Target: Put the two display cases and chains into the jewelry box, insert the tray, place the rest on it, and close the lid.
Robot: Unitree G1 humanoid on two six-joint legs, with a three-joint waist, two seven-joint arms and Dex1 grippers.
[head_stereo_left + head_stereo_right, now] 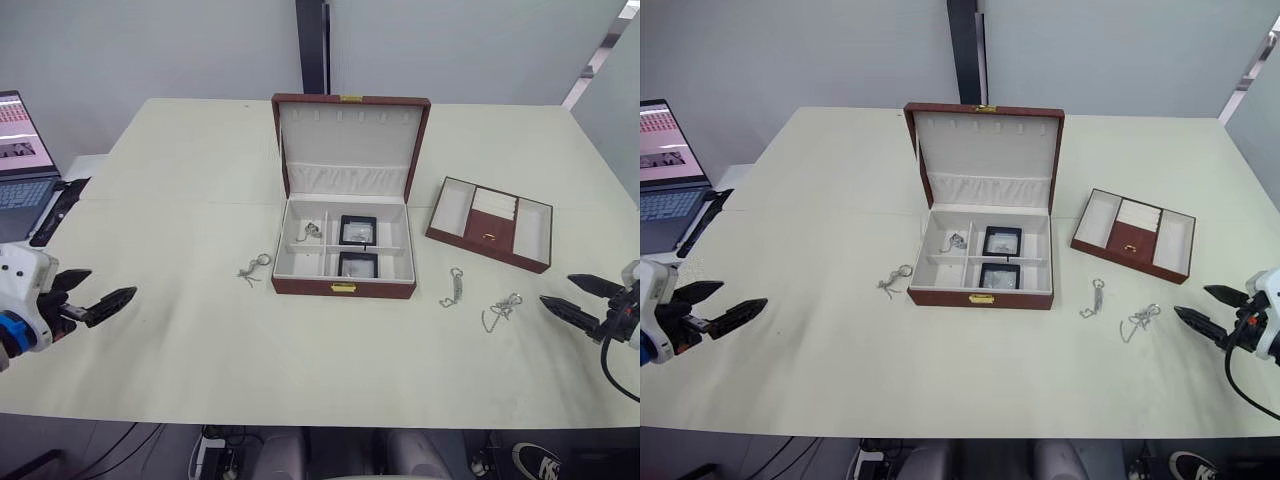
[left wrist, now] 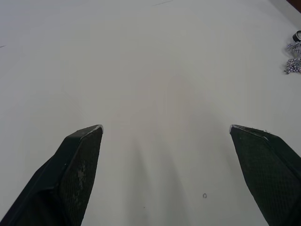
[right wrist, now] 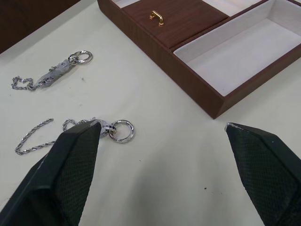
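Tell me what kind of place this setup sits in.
Probably a lab or office test room, not a home: a plain pale table stands against bare grey partition walls, an open laptop sits at its left edge, and cables trail on the floor below.

— Is there any writing to read here, a label, a brand, a number?

— Only a few large white letters of a logo on a dark item on the floor. The jewelry box (image 1: 344,250) and the tray (image 1: 489,223) carry no lettering.

— And the laptop (image 1: 22,165) at the table's edge?

— Its screen is lit, with reddish rows and a small picture, but whatever text stands there is too small to read.

— The display cases (image 1: 357,230)?

— No legible marks on them.
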